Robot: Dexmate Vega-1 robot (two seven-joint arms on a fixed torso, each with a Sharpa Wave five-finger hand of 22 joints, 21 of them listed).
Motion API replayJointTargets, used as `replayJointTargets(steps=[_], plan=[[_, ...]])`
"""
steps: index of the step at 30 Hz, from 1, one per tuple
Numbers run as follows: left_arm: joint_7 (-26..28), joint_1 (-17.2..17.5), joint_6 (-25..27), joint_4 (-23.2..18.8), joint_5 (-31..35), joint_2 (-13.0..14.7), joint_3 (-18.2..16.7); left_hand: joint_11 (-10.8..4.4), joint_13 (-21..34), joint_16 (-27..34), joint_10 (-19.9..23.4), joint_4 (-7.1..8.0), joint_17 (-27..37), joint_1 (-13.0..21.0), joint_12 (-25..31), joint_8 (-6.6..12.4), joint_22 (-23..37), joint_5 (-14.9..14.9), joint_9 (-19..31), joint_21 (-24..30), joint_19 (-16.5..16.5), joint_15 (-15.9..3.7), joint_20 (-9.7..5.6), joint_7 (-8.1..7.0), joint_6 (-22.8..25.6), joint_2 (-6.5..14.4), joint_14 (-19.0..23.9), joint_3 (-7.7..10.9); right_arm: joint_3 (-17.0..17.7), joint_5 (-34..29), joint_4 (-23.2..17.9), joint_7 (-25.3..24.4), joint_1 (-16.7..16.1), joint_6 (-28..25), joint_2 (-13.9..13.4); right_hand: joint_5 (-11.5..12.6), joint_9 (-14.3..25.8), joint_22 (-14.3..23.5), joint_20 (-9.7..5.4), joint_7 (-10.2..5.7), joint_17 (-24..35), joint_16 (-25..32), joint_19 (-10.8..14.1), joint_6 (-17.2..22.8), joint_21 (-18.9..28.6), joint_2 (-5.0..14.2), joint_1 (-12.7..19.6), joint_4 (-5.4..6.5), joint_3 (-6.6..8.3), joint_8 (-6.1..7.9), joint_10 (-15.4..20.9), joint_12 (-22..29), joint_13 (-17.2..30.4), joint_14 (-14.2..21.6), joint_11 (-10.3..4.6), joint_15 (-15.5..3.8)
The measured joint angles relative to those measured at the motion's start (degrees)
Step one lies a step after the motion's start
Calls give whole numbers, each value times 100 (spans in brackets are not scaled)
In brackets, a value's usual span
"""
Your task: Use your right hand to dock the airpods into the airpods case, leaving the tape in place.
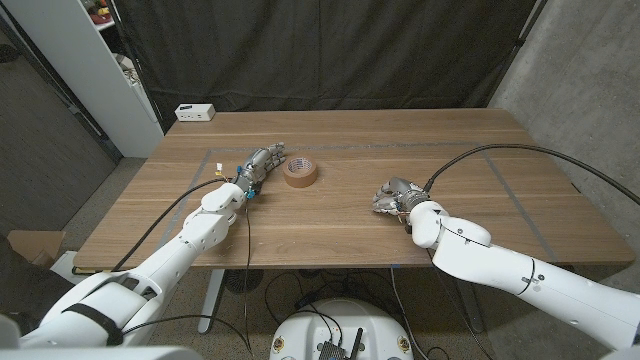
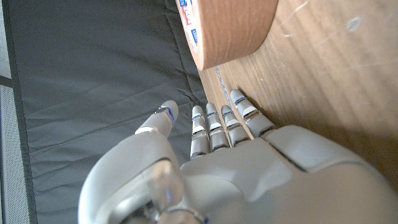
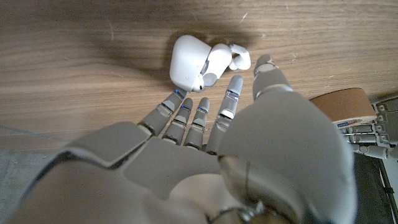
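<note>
In the right wrist view the white airpods case (image 3: 185,62) lies on the wooden table with its lid (image 3: 214,62) swung open and a white airpod (image 3: 239,57) right beside the lid. My right hand (image 3: 236,130) reaches toward them with fingers spread; its fingertips (image 3: 234,82) stop just short of the case and hold nothing. In the head view the right hand (image 1: 393,195) covers the case at the table's middle right. The brown tape roll (image 1: 300,171) lies left of centre, with my left hand (image 1: 258,168) beside it, fingers straight and empty. The tape roll (image 2: 230,28) looms close.
A small white box (image 1: 195,112) sits at the table's back left corner. A white cabinet (image 1: 100,70) stands off the table's left side and a dark curtain (image 1: 330,50) hangs behind. Cables trail from both arms across the table (image 1: 480,215).
</note>
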Motion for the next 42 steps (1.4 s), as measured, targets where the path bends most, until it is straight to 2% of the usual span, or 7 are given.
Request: replayJointTargets(steps=[13,20,26,28,39,42], plan=[[3,-28,45,7,23,-3,30,0,0,0,0,0,6,0,0,0,-5,0,0,1,-1,31,-1,-26,26,0,-32,0,-238,-48,-25,-19,176,-405,92,0,16,0,0,22,0,0,0,22,0,0,-45,24,-24,0,-22,0,0,0,22,0],[5,-32,69,-3,31,-4,37,0,-1,0,0,0,6,0,0,0,-5,0,0,3,0,31,0,-26,26,0,-31,0,-299,-39,-19,-127,215,-514,154,0,24,1,0,84,3,0,0,84,0,31,-75,24,-24,24,9,0,-1,0,52,0],[10,-29,76,-18,33,-3,39,0,-1,0,0,0,5,0,0,0,-5,0,0,3,3,30,3,-26,26,0,-31,0,-303,22,22,-227,212,-519,183,0,69,1,-51,68,3,28,51,307,0,141,36,-36,36,137,137,46,-1,95,7,-9],[14,-25,77,-24,33,-3,40,0,-1,0,0,0,5,0,0,0,-5,0,0,3,3,30,4,-26,26,0,-31,0,-271,55,51,-269,173,-495,194,0,89,1,-82,56,3,28,82,378,0,122,62,-49,48,175,136,46,-1,101,7,-3],[19,-16,83,-52,39,8,44,0,-1,0,0,0,5,0,0,0,-6,0,0,3,3,30,4,-26,26,0,-31,0,-162,215,135,-387,69,-336,214,0,136,-1,-85,80,2,28,83,414,6,143,85,-49,49,201,212,67,-16,101,-13,-3],[27,-9,93,-67,40,14,44,0,-2,0,0,0,5,0,0,0,-6,0,0,3,3,30,4,-26,25,0,-31,0,-121,257,176,-403,37,-278,226,0,132,-5,-86,38,2,28,83,456,6,143,85,-49,48,223,212,67,-16,101,-14,-3]])
